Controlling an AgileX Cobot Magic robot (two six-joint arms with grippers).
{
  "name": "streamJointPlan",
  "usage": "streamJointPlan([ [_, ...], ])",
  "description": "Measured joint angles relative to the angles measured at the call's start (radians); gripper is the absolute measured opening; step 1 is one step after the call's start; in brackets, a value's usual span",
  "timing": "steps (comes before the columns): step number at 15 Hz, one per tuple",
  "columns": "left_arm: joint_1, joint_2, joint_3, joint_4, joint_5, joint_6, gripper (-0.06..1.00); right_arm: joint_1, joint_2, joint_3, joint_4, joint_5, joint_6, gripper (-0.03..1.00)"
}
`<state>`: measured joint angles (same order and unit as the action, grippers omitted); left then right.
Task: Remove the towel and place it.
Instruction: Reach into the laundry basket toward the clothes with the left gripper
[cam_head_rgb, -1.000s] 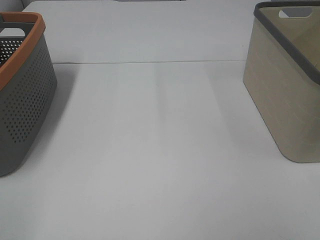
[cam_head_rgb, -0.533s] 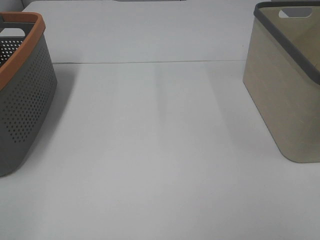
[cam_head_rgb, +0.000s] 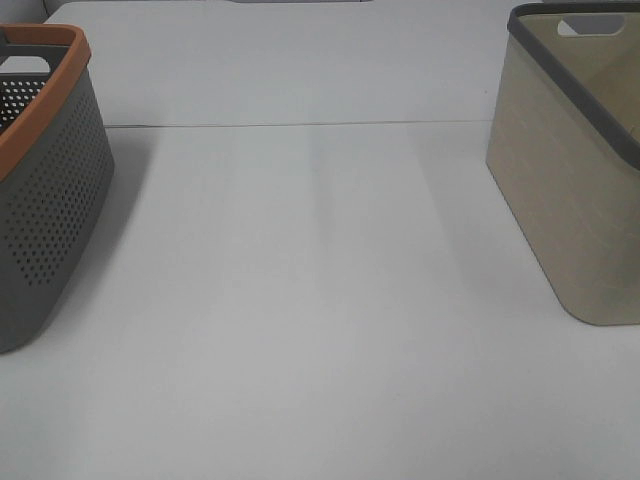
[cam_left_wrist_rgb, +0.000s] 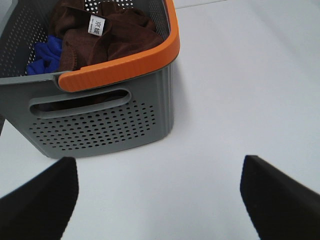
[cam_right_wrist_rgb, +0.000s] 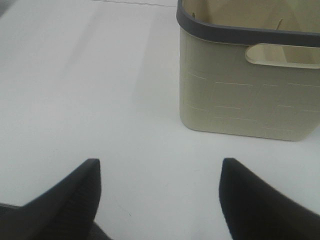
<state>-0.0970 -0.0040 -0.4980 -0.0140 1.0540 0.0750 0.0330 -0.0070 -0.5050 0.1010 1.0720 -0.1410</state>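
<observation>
The dark reddish-brown towel with a small white tag lies crumpled inside the grey perforated basket with an orange rim, which also shows at the left of the exterior view. A blue cloth lies beside the towel in that basket. My left gripper is open and empty, short of the basket's near wall, above the table. My right gripper is open and empty, in front of the beige basket with a dark grey rim. Neither gripper shows in the exterior view.
The beige basket also stands at the right of the exterior view; what little of its inside shows is bare. The white table spreads between the two baskets, with a seam line across it at the back.
</observation>
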Motion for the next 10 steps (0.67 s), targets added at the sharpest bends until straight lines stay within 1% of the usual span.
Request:
streamJointPlan([
  [10,0.0,0.0,0.0,0.0,0.0,0.0,0.84,0.0,0.0,0.0,0.0,0.0,0.0,0.65],
])
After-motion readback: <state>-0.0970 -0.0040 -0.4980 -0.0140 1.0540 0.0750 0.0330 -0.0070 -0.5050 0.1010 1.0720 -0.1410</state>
